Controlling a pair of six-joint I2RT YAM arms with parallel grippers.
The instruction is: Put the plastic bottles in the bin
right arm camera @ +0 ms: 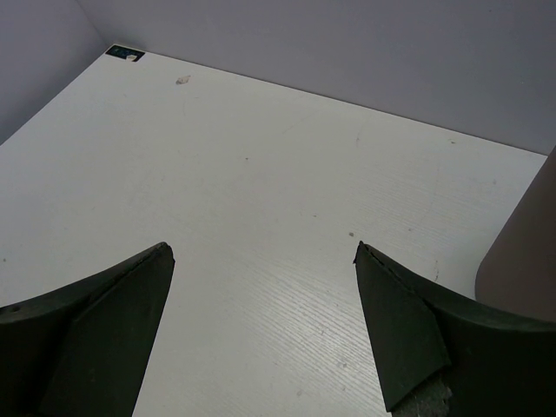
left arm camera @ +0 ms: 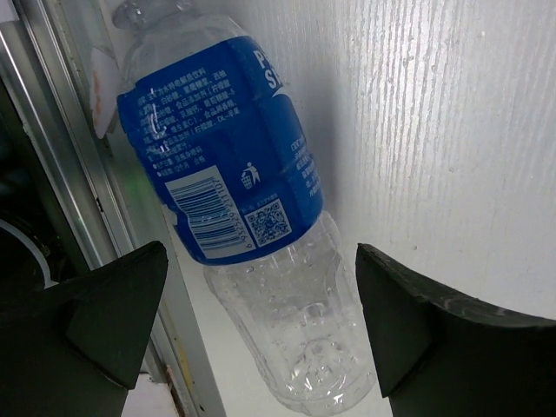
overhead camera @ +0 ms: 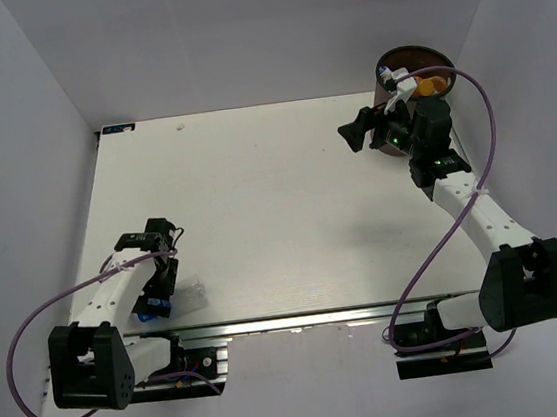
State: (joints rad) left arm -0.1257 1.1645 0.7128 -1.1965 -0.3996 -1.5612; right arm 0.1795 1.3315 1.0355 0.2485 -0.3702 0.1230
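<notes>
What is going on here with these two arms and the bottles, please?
The left gripper is open over the blue-label bottle, which lies on the table by the near edge. Its fingers are on either side of the bottle but not closed on it. The right gripper is open and empty beside the bin at the far right. An orange item shows inside the bin.

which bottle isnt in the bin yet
The blue-labelled clear bottle, lying at the near edge of the table between the fingers of the open left end effector. The other visible one, an orange bottle, is inside the bin.
</notes>
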